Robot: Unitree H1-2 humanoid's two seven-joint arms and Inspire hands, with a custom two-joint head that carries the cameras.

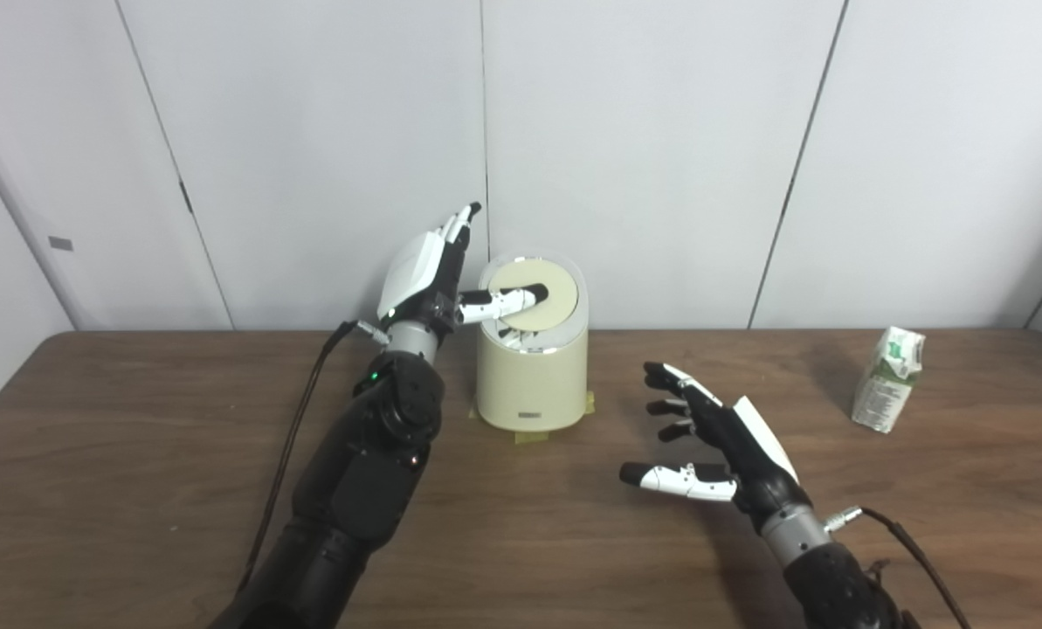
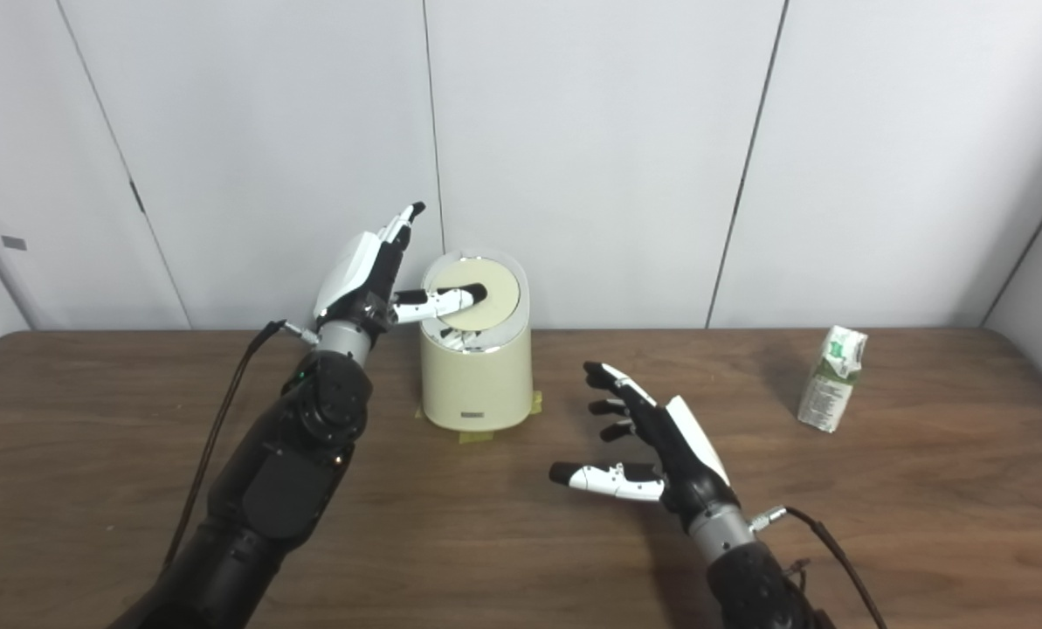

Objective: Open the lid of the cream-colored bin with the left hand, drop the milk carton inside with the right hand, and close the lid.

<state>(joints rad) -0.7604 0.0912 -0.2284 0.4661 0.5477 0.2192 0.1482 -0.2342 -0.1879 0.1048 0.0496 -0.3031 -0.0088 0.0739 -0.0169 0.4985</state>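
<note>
Cream bin (image 1: 531, 376) stands toward the back of the wooden table (image 1: 180, 489), near the wall and a little left of centre. Round body, upright. Bits of yellowish tape (image 1: 534, 432) show at its base. A small label plate sits low on the front; too small to read.

Lid (image 1: 548, 306) is a pale round disc set in a lighter rim. It lies flat and shut, with the hand's reflection showing in the shiny rim. What is inside the bin cannot be made out.

Milk carton (image 1: 888, 379) stands on the table far to the right, well apart from the bin and from both hands. White with green print, gabled top, leaning slightly. The writing is blurred and unreadable.

Left hand (image 1: 424, 279) is raised just beside the bin's left top edge. Fingers (image 1: 461, 223) are straight and pointing upward, holding nothing. The thumb (image 1: 503, 302) reaches sideways over the rim, its dark tip resting on the lid's disc.

Right hand (image 1: 713, 441) is over the table in front and to the right of the bin, between bin and carton. Fingers are spread and lightly curled, thumb out to the side, nothing in its grasp. It does not touch the tabletop.

A dark cable (image 1: 289, 445) trails along the left forearm.
</note>
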